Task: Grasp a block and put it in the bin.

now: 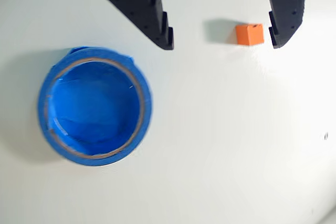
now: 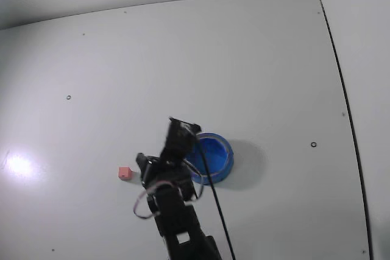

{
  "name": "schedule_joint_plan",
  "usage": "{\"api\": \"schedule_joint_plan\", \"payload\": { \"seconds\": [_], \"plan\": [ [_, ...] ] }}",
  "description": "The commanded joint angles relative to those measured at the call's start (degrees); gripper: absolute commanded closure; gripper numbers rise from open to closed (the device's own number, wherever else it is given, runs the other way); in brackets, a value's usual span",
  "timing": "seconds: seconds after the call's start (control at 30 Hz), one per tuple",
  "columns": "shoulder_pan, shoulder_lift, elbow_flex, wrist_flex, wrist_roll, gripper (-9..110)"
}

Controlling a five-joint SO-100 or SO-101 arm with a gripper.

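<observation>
Your gripper (image 1: 220,44) hangs with its jaws spread wide, both black fingers coming in from the top edge of the wrist view, and nothing is held between them. Look between those tips: the block (image 1: 249,34) sits on the white tabletop (image 1: 236,145) in the gap, close to the finger on the right side of that view and well clear of the toothed one on the left. It reads orange here (the fixed view shows it more pink-red), a tiny cube throwing a soft shadow to its left.

Down and to the left in the wrist view you have the bin (image 1: 94,109), a round shallow blue container with a thick rim, standing apart from the block and from both fingers. Its inside shows only blue.

From the fixed view, your arm (image 2: 173,202) rises from the bottom edge of the tabletop, a black cable running up beside it. The block (image 2: 124,173) lies just left of the arm, the bin (image 2: 213,158) just right of it, partly hidden behind the arm's upper end. Both sit in the lower middle of the tabletop (image 2: 183,47), far from its top edge.
</observation>
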Motion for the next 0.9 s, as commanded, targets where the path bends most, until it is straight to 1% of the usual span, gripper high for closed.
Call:
{"api": "schedule_joint_plan", "payload": {
  "seconds": [0.0, 0.13, 0.3, 0.87],
  "plan": [
    [-5.6, -18.6, -18.3, 0.1, -0.4, 75],
    [-8.9, -31.7, -28.0, 0.1, -0.1, 75],
    [-10.4, -41.9, -34.6, 0.0, -0.1, 75],
    [-10.4, -56.8, -37.3, -0.8, 0.0, 75]
  ]
}}
